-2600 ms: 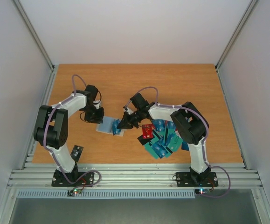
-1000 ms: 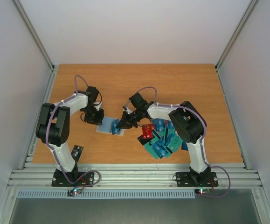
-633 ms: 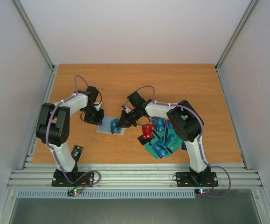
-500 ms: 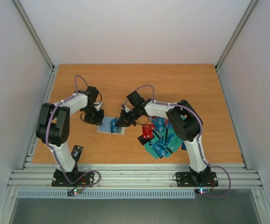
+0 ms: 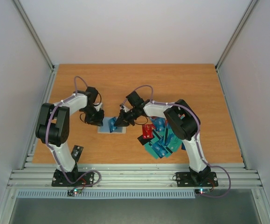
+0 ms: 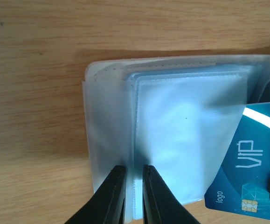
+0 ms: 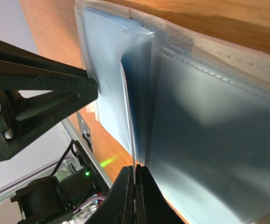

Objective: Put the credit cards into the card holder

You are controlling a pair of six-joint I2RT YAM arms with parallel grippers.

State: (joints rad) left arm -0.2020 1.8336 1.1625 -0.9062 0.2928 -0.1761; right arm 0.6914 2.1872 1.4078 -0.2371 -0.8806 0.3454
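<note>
**Both grippers meet at the open card holder, one pinching a sleeve, one a blue card**

The card holder (image 5: 110,127) lies open and flat on the wooden table (image 5: 172,84), left of centre, between the two arms. Its cloudy clear sleeves face up, with the cream cover showing as a thin border around them.

The left gripper (image 6: 131,175) comes in from the holder's left side. Its fingers are almost together, with only a thin gap between them, and the edge of one clear sleeve sits in that gap. It has that sleeve pinched.

The right gripper (image 7: 134,179) reaches in from the other side. Its fingers are pressed together on a blue card (image 6: 246,172) marked "VIP", which shows in the right wrist view only as a thin line running up from the fingertips. The card is tilted over the holder's right part and overlaps the sleeves there. Whether its corner is already inside a pocket cannot be told.

Most of the other credit cards (image 5: 162,139) lie in a loose overlapping pile to the right of the holder, near the right arm. They are mostly teal and blue, with one red card at the pile's left edge, nearest the holder.
</note>
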